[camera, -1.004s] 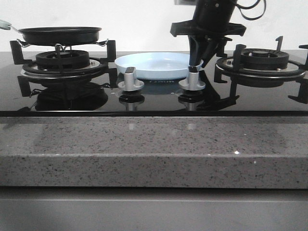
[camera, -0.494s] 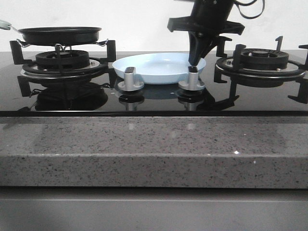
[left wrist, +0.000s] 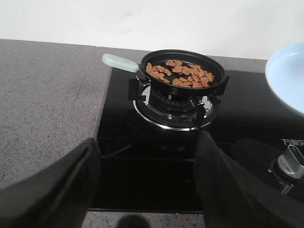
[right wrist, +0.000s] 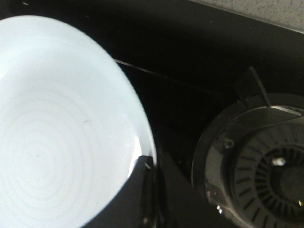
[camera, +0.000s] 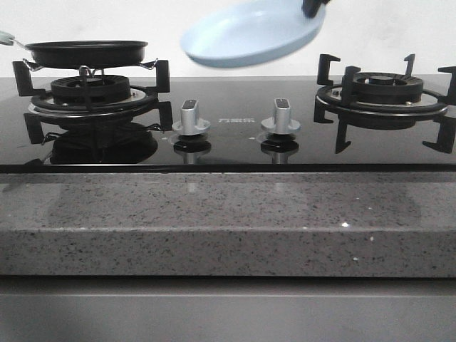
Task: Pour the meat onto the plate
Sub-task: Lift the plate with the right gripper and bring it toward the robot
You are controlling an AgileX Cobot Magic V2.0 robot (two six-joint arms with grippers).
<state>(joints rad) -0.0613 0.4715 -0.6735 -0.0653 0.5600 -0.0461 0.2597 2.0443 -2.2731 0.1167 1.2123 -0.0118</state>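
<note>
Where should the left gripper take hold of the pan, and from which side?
By the pale handle, coming from the pan's left. It is the only part that juts clear of the burner grate, and it points away from the plate held aloft. The rim is wide, and the meat lies just inside it. The left gripper is open.

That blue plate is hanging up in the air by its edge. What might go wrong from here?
The right tool grips the plate only at one rim, and the plate hangs tilted above the stove, so it could slip or swing and fall on the glass top. The meat sits in the frying pan on the left burner; poured onto a tilted plate, pieces might slide off. The left tool is open, not yet on the pan handle.
</note>
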